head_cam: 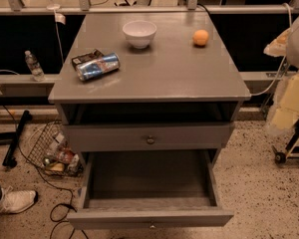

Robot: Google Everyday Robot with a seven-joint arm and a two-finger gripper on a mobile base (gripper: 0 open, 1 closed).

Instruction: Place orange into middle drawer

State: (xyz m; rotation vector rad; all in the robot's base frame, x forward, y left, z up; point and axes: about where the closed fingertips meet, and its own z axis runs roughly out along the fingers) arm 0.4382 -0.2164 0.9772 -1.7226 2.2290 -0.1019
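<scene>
Grey surface point(164, 76) is carrying the orange point(201, 37) near its back right corner, middle drawer point(149, 180) is sitting open below. End effector, can't tell its state. I'm thinking: grab from above, gently.

Orange-coloured orange point(201, 37), white bowl point(139, 33), blue-and-silver can point(97, 66), grey cabinet point(164, 76), grey middle drawer point(149, 180), black-speckled floor point(259, 183)

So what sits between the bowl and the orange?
Only bare cabinet top lies between white bowl and orange in the camera view; the gripper is off to the right.
</scene>
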